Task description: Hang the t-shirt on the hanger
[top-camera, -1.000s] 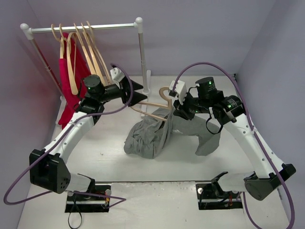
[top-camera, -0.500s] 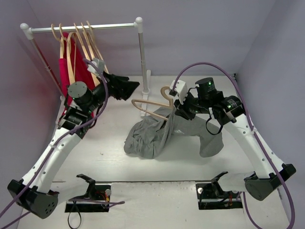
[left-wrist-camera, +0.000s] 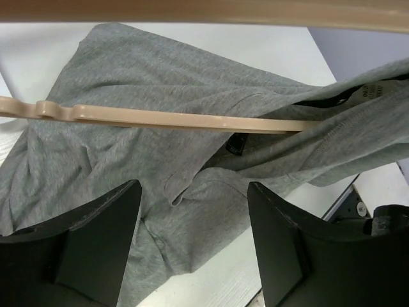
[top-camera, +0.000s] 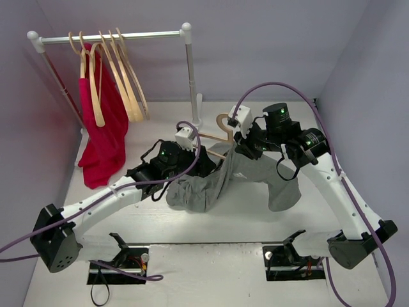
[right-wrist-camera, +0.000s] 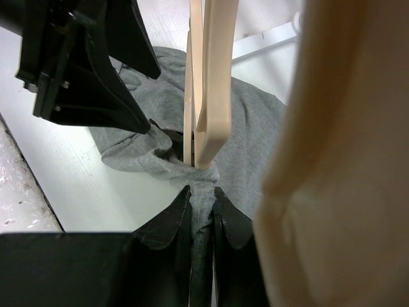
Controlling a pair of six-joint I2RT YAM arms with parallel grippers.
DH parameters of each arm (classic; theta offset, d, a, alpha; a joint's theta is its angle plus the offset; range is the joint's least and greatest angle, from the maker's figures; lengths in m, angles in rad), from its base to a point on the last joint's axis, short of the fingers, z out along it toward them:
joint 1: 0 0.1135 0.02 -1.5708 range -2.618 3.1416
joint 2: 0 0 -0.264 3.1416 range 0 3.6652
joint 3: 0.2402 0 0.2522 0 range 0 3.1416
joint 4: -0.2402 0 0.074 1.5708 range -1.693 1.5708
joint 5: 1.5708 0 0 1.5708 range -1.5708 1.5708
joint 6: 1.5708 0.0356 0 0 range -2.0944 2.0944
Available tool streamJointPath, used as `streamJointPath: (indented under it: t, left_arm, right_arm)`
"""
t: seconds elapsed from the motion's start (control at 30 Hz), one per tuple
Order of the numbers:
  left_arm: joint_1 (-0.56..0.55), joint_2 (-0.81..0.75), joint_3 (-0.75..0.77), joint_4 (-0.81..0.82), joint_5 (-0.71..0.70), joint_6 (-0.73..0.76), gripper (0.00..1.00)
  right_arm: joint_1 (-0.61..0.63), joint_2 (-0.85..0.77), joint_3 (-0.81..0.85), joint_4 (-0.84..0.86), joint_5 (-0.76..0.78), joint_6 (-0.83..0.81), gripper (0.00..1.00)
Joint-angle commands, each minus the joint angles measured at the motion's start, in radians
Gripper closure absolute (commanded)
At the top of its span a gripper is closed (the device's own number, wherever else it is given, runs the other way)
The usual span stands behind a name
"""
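Overhead view: my left gripper [top-camera: 203, 161] hovers low over the crumpled grey short-sleeved cotton t-shirt [top-camera: 195, 188], which lies on the white table [top-camera: 255, 217] with one end lifted. My right gripper [top-camera: 240, 148] has that lifted end, beside the pale wooden clothes hanger [top-camera: 214, 137].

Left wrist view: my left fingers [left-wrist-camera: 96, 243] stand wide apart and empty above loose grey cloth. One hanger arm crosses it and enters the dark-lined collar.

Right wrist view: my right fingers [right-wrist-camera: 163, 227] pinch a fold of grey fabric tight, just below the hanger's tip.

I judge the step is drawing the t-shirt along that arm. I should grip shoulder cloth near the collar, never the wood, then pull.
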Motion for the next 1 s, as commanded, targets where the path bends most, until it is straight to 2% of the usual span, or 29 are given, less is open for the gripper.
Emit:
streamJointPath:
  t: [0.0,0.4,0.57,0.77,0.97]
  left_arm:
    - [-0.012,0.014,0.031,0.137,-0.019,0.054,0.37]
    - [-0.046,0.127,0.033,0.207,-0.035,0.126,0.39]
    - [-0.047,0.155,0.037,0.212,-0.08,0.137,0.44]
    - [-0.047,0.182,0.027,0.25,-0.116,0.121,0.57]
    - [-0.056,0.213,0.013,0.289,-0.058,0.096,0.57]
  right_arm:
    - [-0.01,-0.034,0.03,0.071,-0.007,0.02,1.0]
    - [-0.012,-0.046,0.011,0.081,-0.011,0.032,1.0]
    - [-0.012,-0.049,0.007,0.084,-0.016,0.037,1.0]
    - [-0.013,-0.055,0.001,0.086,-0.017,0.038,1.0]
    - [-0.015,-0.058,-0.001,0.09,-0.01,0.043,1.0]
